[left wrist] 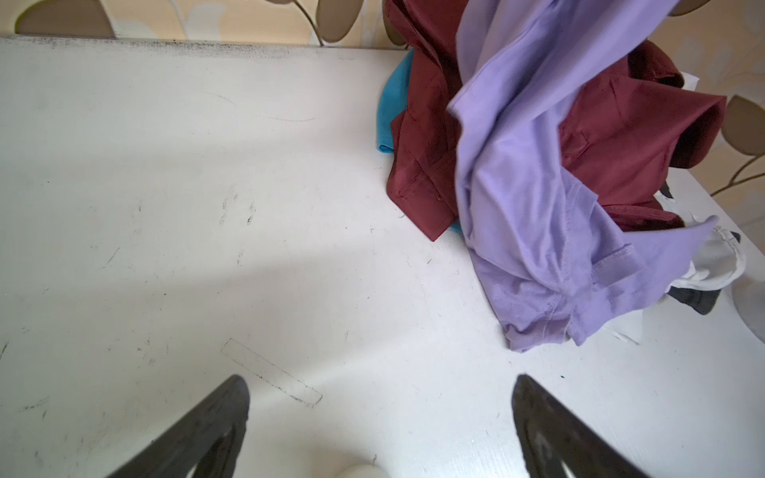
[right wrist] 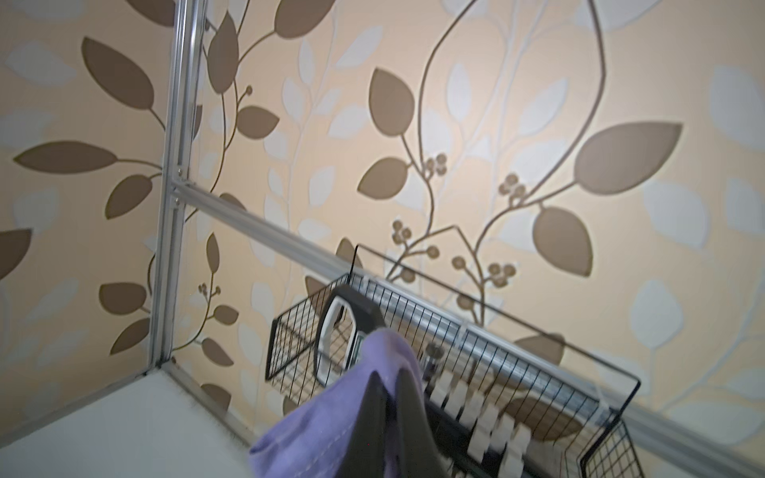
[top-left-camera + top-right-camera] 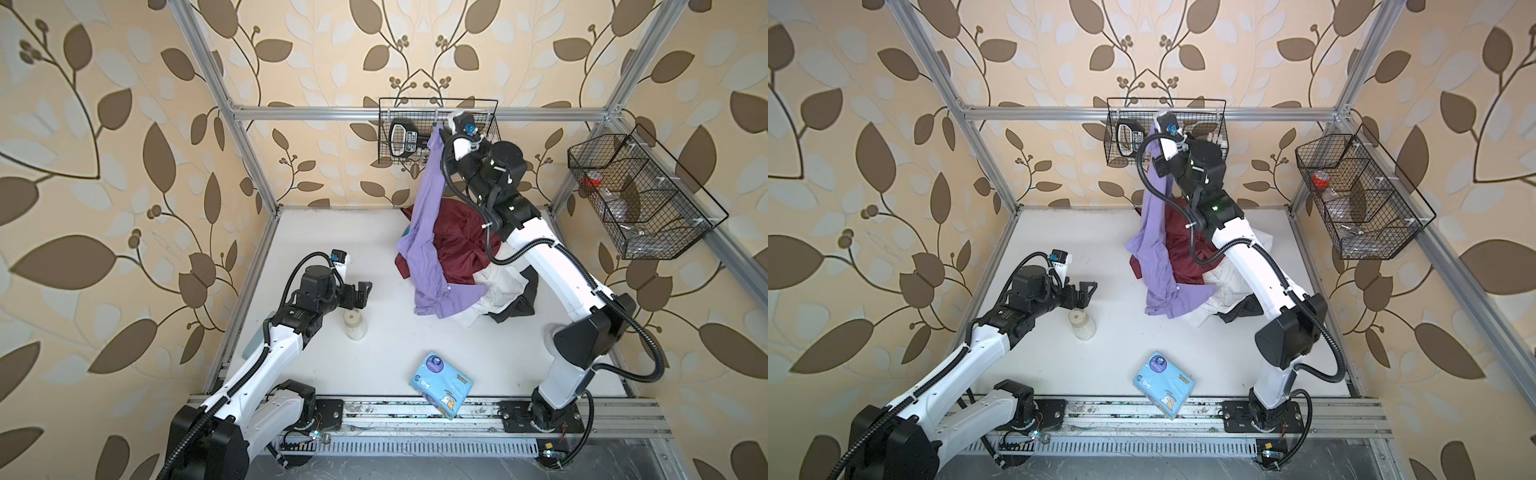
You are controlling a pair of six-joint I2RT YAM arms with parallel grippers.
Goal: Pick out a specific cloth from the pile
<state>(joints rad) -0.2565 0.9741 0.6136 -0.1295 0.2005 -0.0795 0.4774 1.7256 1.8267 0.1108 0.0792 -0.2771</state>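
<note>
The white table (image 3: pixel 316 257) fills the middle of both top views. On its right half, toward the back wall, sits the pile (image 3: pixel 461 245). It has dark red satin on top and white and black pieces at its lower right, and a teal edge shows only in the left wrist view.

The cloth (image 3: pixel 428 195), the pale lavender garment, is drawn up out of this heap as one long strip. Its long axis runs from the upper middle of the frame, in front of the wire basket (image 3: pixel 492 112) on the back wall, down and slightly leftward to the frame's centre. There its lower end lies bunched on the table along the pile's left edge, touching the red satin. Whether that end is pinned under the white piece or only lies against it is hard to say from these angles.

The right gripper (image 2: pixel 391 385) sits at the top of the strip, its jaws closed tight on a fold of the lavender fabric, so the garment hangs below the pincer. The left gripper (image 3: pixel 362 291) hovers left of centre just above a bottle (image 3: pixel 354 326). Its jaws are wide and empty, and it is well apart from the cloth.

The coming move likely turns on that hanging line. The right arm has the grip and would need to carry the top end away from the heap until the hem trails free. The left arm is the nearer one to the hem.
</note>
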